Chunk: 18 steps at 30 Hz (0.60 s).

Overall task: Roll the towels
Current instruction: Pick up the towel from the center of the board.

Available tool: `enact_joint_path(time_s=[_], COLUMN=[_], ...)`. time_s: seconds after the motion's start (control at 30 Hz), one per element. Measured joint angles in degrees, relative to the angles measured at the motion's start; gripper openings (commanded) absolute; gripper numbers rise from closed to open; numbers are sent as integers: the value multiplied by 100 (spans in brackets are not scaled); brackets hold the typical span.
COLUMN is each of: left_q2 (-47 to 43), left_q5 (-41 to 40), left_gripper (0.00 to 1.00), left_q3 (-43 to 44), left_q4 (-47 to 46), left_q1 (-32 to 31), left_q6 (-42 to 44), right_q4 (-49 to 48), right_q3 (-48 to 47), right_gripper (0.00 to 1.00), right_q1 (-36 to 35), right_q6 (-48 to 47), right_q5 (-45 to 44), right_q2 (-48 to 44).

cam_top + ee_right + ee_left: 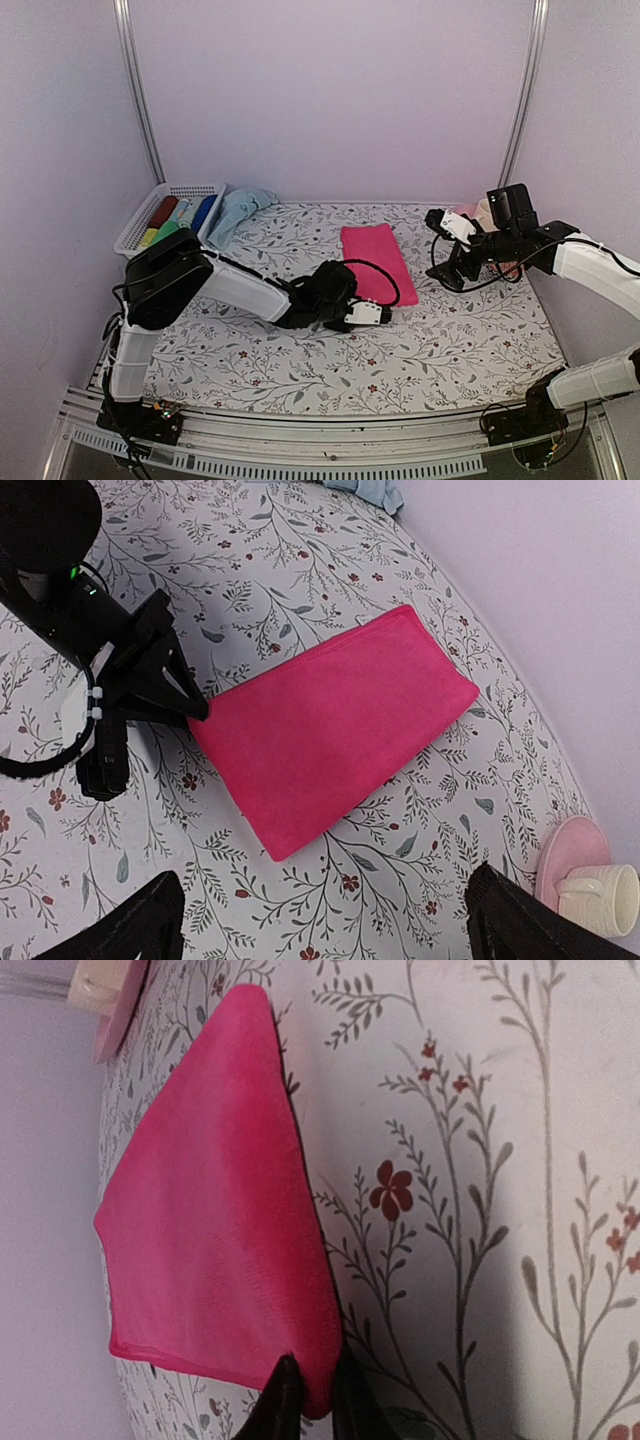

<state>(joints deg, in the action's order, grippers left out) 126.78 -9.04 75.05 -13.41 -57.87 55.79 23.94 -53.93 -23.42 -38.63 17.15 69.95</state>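
The pink towel [375,262] lies flat on the flowered table cover, a long rectangle running away from the arms. My left gripper [352,294] is at its near left corner, and in the left wrist view the dark fingers [283,1400] pinch that corner of the pink towel [220,1230] between them. Seen from the right wrist, the left gripper [198,710] touches the pink towel [340,720] at the same corner. The pale blue towel [238,213] lies crumpled at the back left. My right gripper [452,274] hovers open to the right of the pink towel, nothing between its fingers [150,910].
A white basket [135,228] holding several coloured rolls stands at the back left, beside the pale blue towel. A pink saucer [568,845] with a cream cup [600,900] sits at the back right. Pale walls close the table on three sides.
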Motion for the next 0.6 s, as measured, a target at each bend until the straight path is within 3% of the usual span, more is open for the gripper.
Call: enact_joint_path(time_s=[0.07,0.37,0.6], left_q2=[42,-24,-520], left_q5=[-24,114,621], left_gripper=[0,0,0], left_q3=[28,-13,-470], left_q4=[39,157,603], left_q1=[0,4,13], left_q6=[-50,-605,-1316], right_q4=[-7,-109,-555], right_q3=[26,546,1515], right_gripper=[99,99,100], right_q1=[7,20,9], right_q6=[-26,-542,-1644], right_q5=[13,356,1268], right_q2=[-31,-474,-1143])
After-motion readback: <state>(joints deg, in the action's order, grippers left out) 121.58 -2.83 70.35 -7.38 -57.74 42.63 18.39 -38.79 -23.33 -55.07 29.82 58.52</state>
